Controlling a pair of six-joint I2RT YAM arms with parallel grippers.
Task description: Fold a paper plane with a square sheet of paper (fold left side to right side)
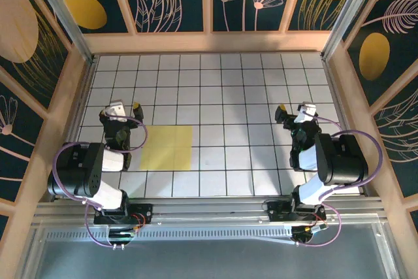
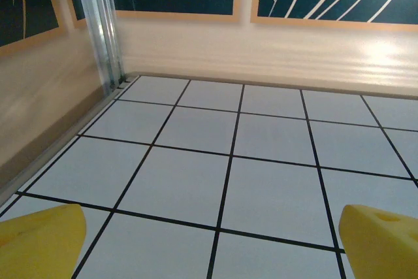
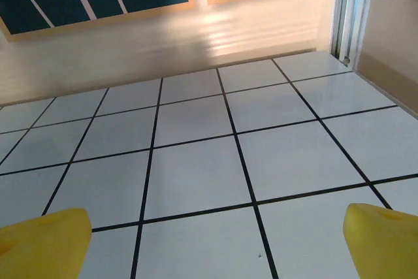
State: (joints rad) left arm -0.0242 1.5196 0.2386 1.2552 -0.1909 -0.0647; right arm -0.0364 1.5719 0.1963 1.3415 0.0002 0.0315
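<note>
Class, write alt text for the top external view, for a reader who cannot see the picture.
A square sheet of paper, pale yellow and unfolded, lies flat on the white gridded table, close beside the left arm. The left gripper and right gripper are both open and hold nothing.

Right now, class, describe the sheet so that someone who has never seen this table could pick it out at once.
Start at the white gridded table and go to its near left part, beside the left arm. The sheet lies flat there, a plain yellow square; its colour sets it apart from the white tiles around it.
</note>
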